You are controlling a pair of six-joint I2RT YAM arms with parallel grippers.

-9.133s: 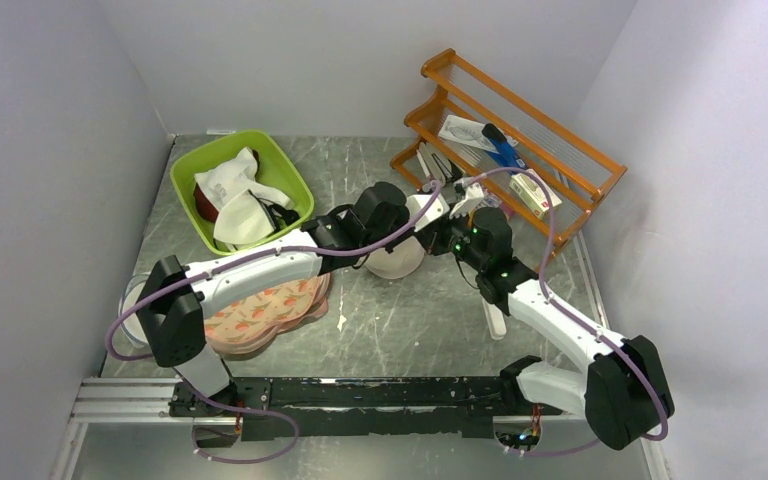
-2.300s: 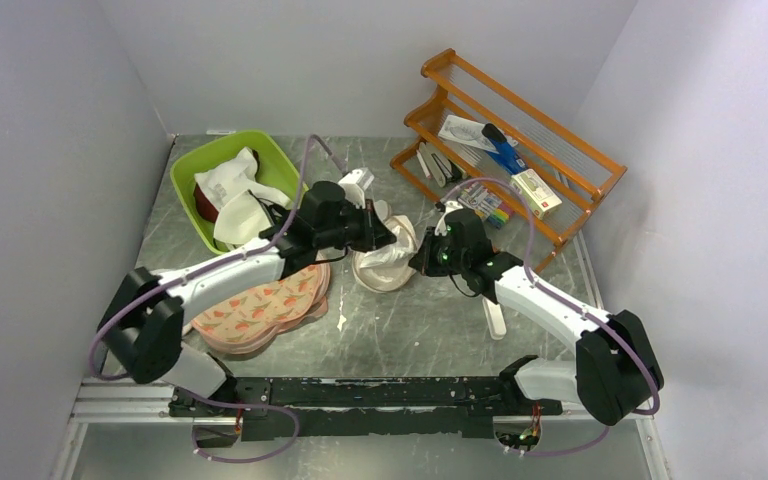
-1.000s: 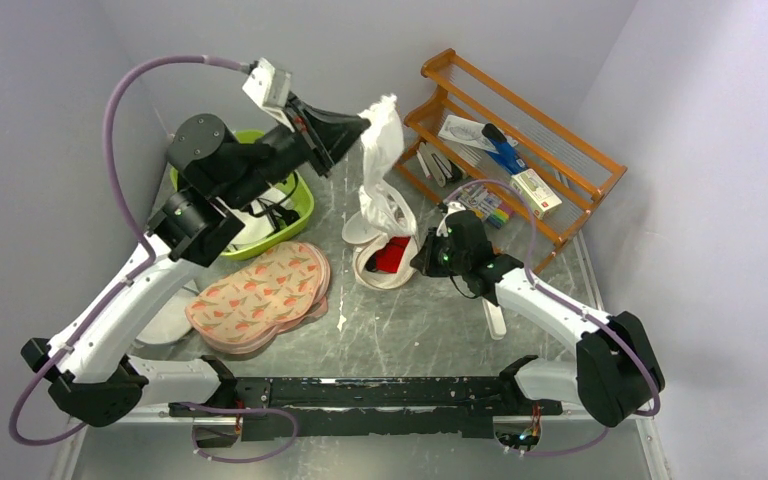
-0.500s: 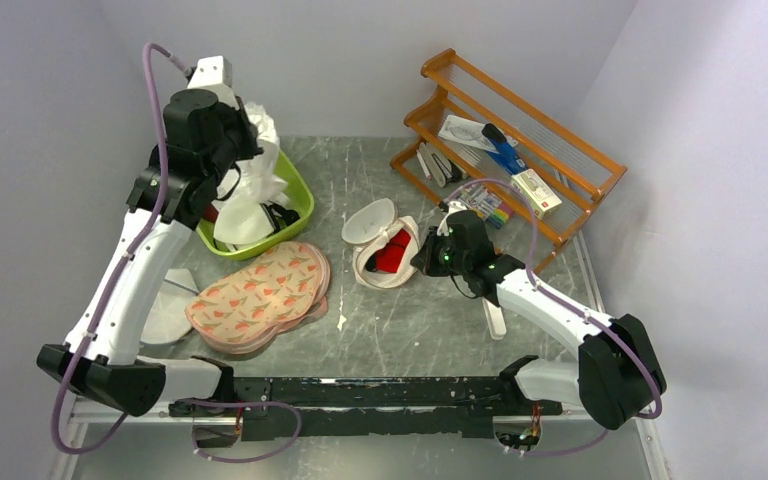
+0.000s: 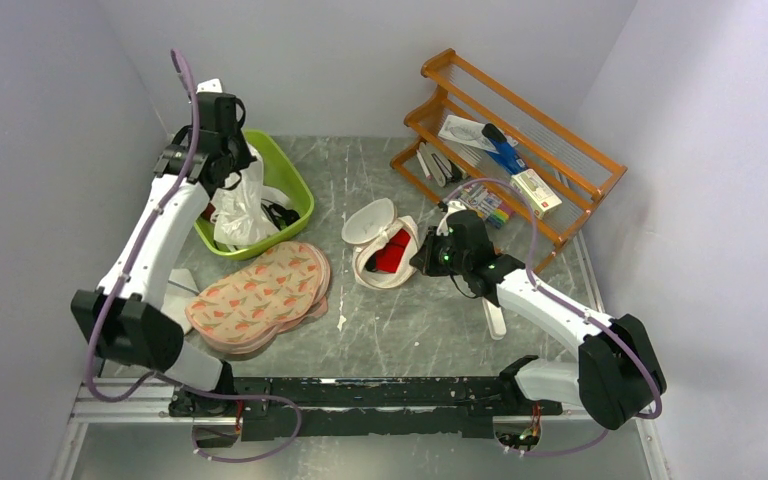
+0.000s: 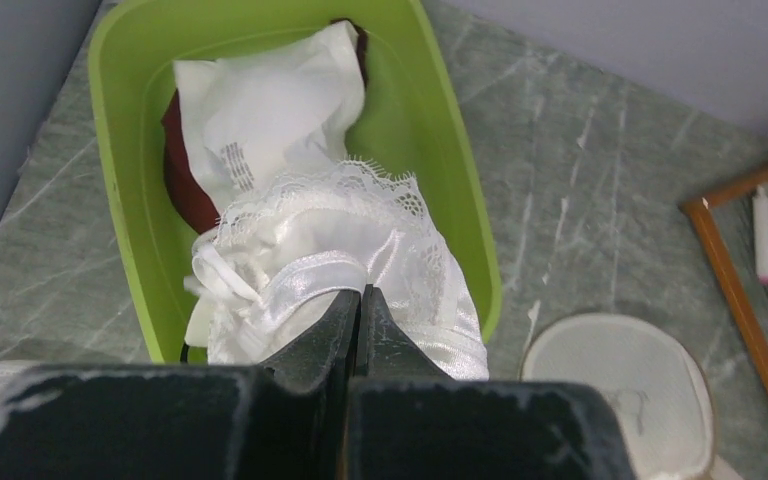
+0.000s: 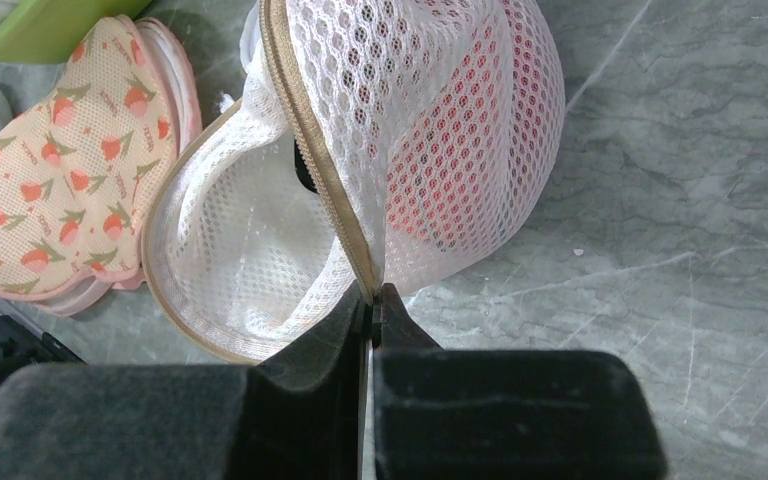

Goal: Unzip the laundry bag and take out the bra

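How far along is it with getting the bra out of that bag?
Done: the laundry bag lies unzipped, lid open. In hand: the right gripper pinches its zipper rim; the left gripper holds the white lacy bra over the green bin. Remaining: letting the bra go into the bin.

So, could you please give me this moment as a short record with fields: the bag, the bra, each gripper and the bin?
laundry bag: unzipped, lid flipped open
bra: white and lacy, taken out of the bag, held over the green bin
right gripper: shut on the bag's zipper edge
left gripper: shut on the white lace bra, above the green bin
bin contents: a white item over something dark red
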